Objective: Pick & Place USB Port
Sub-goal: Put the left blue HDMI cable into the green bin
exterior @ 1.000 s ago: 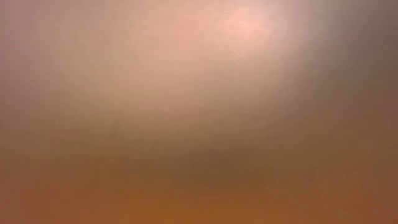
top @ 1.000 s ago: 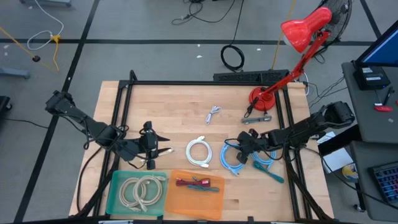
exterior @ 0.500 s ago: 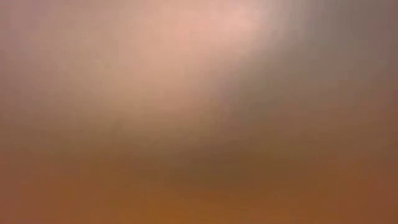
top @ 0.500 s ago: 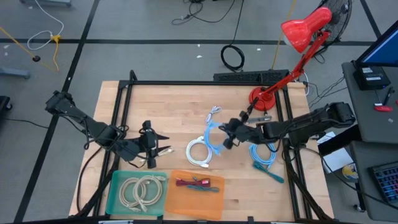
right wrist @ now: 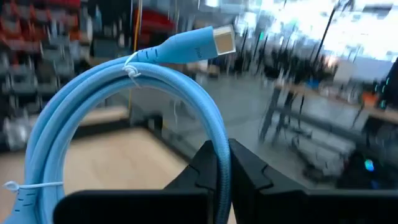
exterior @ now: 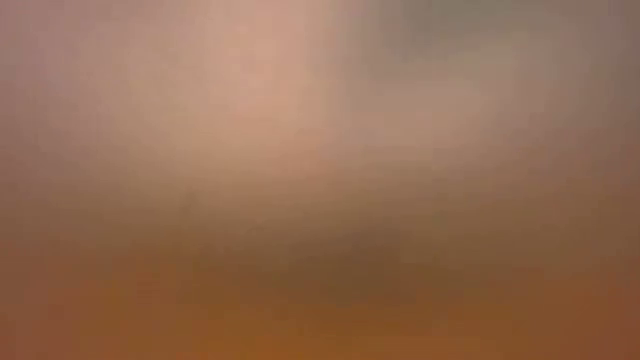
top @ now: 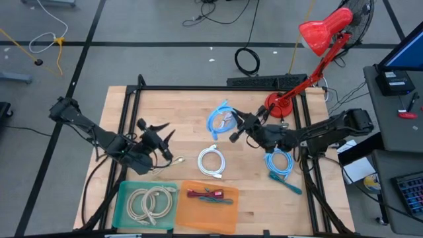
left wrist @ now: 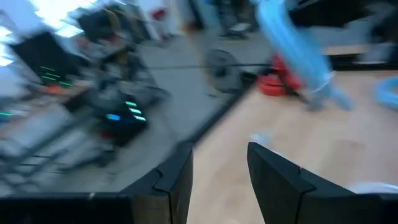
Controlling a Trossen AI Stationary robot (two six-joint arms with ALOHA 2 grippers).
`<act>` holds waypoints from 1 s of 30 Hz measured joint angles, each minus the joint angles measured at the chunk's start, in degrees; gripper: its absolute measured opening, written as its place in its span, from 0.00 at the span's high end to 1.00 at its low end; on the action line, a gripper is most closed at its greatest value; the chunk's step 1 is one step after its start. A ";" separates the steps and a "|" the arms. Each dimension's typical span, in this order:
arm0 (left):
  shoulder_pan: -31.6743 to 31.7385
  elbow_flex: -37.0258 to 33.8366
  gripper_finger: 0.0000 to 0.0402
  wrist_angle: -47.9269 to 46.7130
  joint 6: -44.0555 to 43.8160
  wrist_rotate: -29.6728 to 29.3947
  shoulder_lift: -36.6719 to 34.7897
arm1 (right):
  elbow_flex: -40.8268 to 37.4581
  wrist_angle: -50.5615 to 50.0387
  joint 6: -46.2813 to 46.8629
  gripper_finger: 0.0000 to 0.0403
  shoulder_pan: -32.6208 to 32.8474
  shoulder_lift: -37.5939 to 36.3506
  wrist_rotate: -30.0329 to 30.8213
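My right gripper (top: pixel 234 127) hangs above the table's middle, shut on a light-blue coiled USB cable (top: pixel 218 119) that is bound with white ties. The coil's plug (right wrist: pixel 222 40) sticks out at its top. My left gripper (top: pixel 156 136) hovers open over the left half of the table, nothing between its fingers (left wrist: pixel 177 180). A white coiled cable (top: pixel 211 162) and a second blue coil (top: pixel 281 164) lie flat on the wood. A small white cable (top: pixel 229 119) lies partly behind the lifted coil. The low view shows only blur. My right gripper pinches the coil's bundled strands (right wrist: pixel 219 146) between its two fingers, on one side of the loop. The fingers come about level from the table's right and lie across the strands. The coil is lifted clear of the table, and its loop stands out beyond the fingertips.
At the near edge stand a green tray (top: pixel 125 210) with beige cable coils and an orange tray (top: pixel 208 210) with red and blue cables. A red desk lamp's base (top: pixel 277 106) stands at the far right, and a teal tool (top: pixel 291 185) lies near the second blue coil.
My right gripper has risen with the blue coil off the table's right half and gone toward the far and left edges, tipping from pointing down to about level. The coil is now lifted clear. My left gripper has swung about its wrist in place.
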 joint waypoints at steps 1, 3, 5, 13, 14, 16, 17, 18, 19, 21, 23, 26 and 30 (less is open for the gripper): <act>0.00 0.00 0.61 -0.02 0.26 -2.46 0.75 | 0.00 4.18 -2.21 0.98 0.00 1.22 -0.03; 0.05 0.00 0.61 0.61 0.25 -7.56 2.40 | 0.00 12.25 -6.65 0.98 0.00 4.10 -0.06; 0.46 0.00 0.61 2.58 0.40 -11.75 4.63 | 0.13 18.76 -10.48 0.98 -0.19 7.32 -0.03; 5.49 0.00 0.61 33.70 24.77 -16.74 14.99 | 12.22 23.22 -17.53 0.98 -2.64 21.39 -0.42; 5.94 0.00 0.61 37.96 29.25 -16.74 16.64 | 14.47 23.17 -19.03 0.98 -2.77 23.24 -1.30; 6.29 0.00 0.61 44.01 36.12 -16.74 19.52 | 18.97 23.08 -22.69 0.98 -2.80 26.65 -1.48; 6.36 0.00 0.61 45.33 37.97 -16.74 20.55 | 21.02 23.05 -24.85 0.98 -2.73 28.21 -1.51; 6.36 0.00 0.61 45.65 38.87 -16.76 21.27 | 22.78 23.22 -26.71 0.98 -2.48 29.51 -1.45; 6.36 0.00 0.61 45.49 39.08 -16.74 21.70 | 23.97 23.15 -28.41 0.98 -2.16 30.37 -1.44; 6.36 0.00 0.61 43.84 38.84 -16.76 22.18 | 25.09 23.05 -30.72 0.98 -1.39 31.47 -1.29; 6.31 0.00 0.61 42.06 38.25 -16.76 22.27 | 25.31 23.16 -31.10 0.98 -0.59 31.77 -1.28; 5.82 0.00 0.61 40.87 37.50 -16.76 22.27 | 24.99 23.24 -30.70 0.98 0.23 31.77 -1.02; 5.63 0.00 0.61 40.72 38.14 -16.38 22.27 | 24.20 23.55 -30.45 0.98 1.58 31.77 -1.04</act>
